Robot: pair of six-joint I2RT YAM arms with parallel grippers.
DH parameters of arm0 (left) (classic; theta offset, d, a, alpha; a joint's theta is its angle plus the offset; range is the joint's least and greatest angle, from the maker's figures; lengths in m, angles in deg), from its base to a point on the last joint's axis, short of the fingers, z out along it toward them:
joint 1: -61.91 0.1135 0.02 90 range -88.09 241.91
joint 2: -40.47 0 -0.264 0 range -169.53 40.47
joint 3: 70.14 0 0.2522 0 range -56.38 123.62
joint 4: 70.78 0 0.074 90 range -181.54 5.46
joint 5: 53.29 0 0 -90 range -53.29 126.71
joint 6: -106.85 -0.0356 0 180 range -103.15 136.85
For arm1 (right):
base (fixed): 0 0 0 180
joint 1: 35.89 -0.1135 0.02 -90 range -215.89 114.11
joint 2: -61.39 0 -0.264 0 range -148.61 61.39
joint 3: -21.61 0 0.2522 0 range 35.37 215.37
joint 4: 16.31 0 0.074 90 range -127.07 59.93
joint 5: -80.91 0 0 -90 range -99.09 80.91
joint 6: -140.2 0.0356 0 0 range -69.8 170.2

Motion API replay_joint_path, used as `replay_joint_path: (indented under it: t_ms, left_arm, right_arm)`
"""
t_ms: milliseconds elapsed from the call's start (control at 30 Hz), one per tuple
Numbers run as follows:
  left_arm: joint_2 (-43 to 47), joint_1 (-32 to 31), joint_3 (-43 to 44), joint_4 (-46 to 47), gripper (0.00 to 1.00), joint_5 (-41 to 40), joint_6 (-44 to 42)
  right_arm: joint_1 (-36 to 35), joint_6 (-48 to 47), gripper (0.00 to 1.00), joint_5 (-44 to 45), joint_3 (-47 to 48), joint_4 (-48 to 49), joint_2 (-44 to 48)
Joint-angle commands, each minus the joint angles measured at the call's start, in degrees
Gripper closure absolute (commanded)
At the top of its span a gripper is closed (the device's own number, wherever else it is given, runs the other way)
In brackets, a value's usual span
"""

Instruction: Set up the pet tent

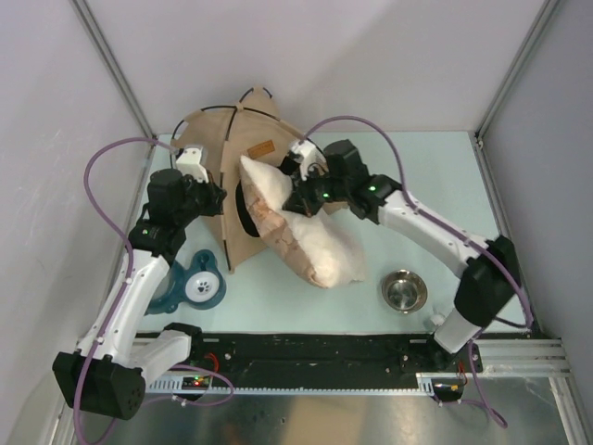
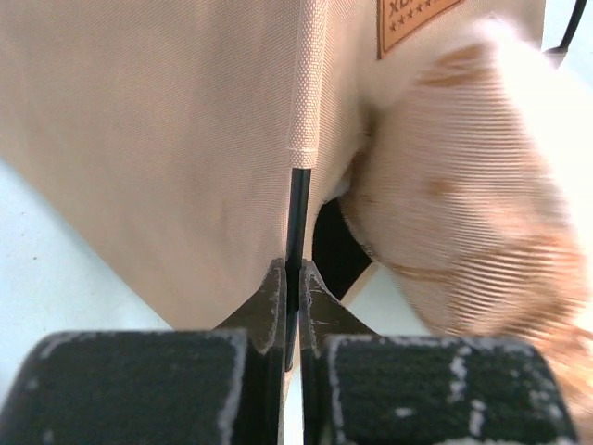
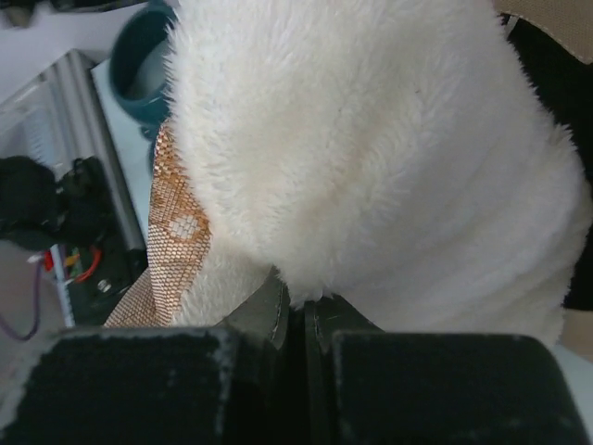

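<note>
Tent (image 1: 218, 153): upper centre of frame on counter (image 1: 426, 185); light floppy fabric, best held by stiff pole (image 2: 296, 213) | left fingers (image 2: 269, 306) pinched shut on pole | right fingers (image 3: 264, 315) clamped on soft pillow (image 3: 371, 167) edge

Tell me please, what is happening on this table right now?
Two robot arms are working on a tan pet tent. The left gripper is shut on a thin black pole at the tent's edge. The right gripper pinches a fluffy cream pillow, which lies partly in the tent's opening. A metal bowl sits apart, nearer the right arm.
</note>
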Motion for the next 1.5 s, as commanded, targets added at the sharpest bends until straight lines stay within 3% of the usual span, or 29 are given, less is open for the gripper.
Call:
replay_joint_path:
  t_ms: [0,167,433,667,767,1067,1200,1467]
  left_arm:
    - [0.84,0.28,0.75,-0.14,1.0,1.53,-1.13]
    - [1.04,0.3,0.89,-0.27,1.0,2.52,-0.84]
    - [1.15,0.28,1.09,-0.17,1.0,3.32,-0.34]
    - [0.95,0.3,0.93,-0.1,1.0,2.91,0.15]
    - [0.87,0.24,1.16,-0.21,1.0,1.76,0.49]
    - [-1.09,0.28,2.55,-0.45,1.0,-0.06,1.97]
    - [-1.53,0.3,2.66,-0.5,1.0,-0.46,2.07]
    - [-2.61,0.3,3.03,-0.53,1.0,1.29,2.46]
  right_arm:
    - [-1.83,-0.21,1.0,11.99,6.85,0.59,-8.97]
    - [-2.41,4.83,1.0,17.84,9.83,0.59,-17.36]
    - [-7.01,2.14,1.0,37.16,13.52,3.43,-28.08]
    - [-8.85,2.5,0.8,42.47,14.47,10.41,-29.05]
    - [-9.38,3.24,0.69,40.23,13.01,10.73,-24.5]
    - [-10.61,9.02,0.13,34.31,3.49,5.46,-6.37]
    - [-11.36,12.01,0.07,34.4,-2.9,4.41,3.3]
    - [-9.69,20.08,0.01,43.12,-16.61,-5.82,16.05]
